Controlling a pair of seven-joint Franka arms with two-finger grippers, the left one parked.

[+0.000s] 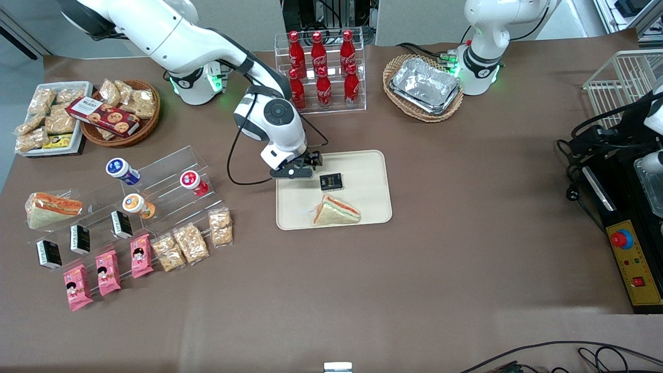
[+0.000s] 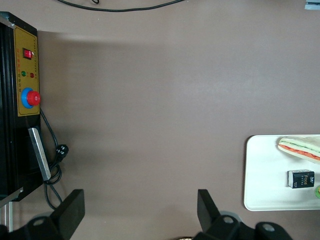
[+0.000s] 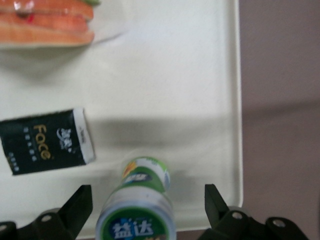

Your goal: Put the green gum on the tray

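Note:
The green gum (image 3: 142, 210), a green bottle with a white lid and green print, stands upright on the cream-beige tray (image 3: 175, 75) near its rim. My right gripper (image 3: 145, 197) is open right above it, with a finger on each side and a gap to the bottle on both. In the front view the gripper (image 1: 298, 168) hangs over the tray (image 1: 362, 166) at the corner farthest from the camera, toward the working arm's end, and hides the gum.
A black Face pack (image 1: 331, 182) and a wrapped sandwich (image 1: 335, 211) lie on the tray. An acrylic stand holds blue (image 1: 121, 171), red (image 1: 192, 181) and orange (image 1: 137, 204) gum bottles. A cola rack (image 1: 321, 67) and a basket of foil trays (image 1: 423, 85) stand farther back.

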